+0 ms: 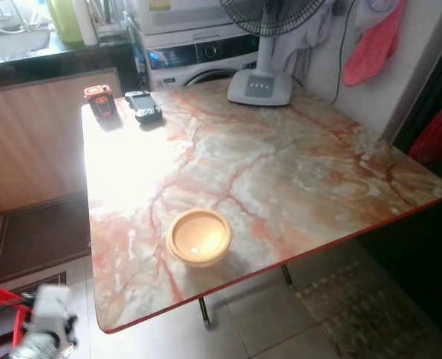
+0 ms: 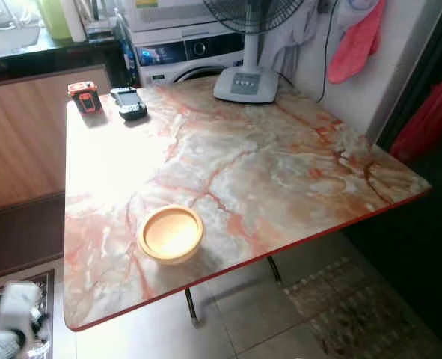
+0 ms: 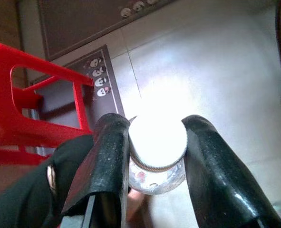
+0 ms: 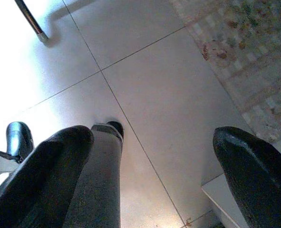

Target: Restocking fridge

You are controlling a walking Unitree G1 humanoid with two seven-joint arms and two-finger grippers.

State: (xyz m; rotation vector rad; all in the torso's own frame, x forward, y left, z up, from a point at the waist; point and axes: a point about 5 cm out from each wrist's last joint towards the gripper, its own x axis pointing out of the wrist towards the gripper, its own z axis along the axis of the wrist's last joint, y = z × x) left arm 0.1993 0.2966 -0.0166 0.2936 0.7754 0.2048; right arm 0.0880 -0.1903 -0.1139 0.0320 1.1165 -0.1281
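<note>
Your left end effector [image 3: 152,142] is clenched around one clear glass jar [image 3: 157,164] with a white ribbed lid, low beside the marble-patterned counter [image 1: 295,172], which carries one round tan bowl [image 1: 198,236], while your right end effector [image 4: 154,161] hangs released above floor tiles.

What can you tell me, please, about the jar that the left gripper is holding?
The jar is small, of clear glass, with a white ribbed screw lid. The left gripper clamps it at the lid, one black finger on each side. It hangs above the pale tiled floor, near a red plastic stool. Its contents are unclear.
</note>
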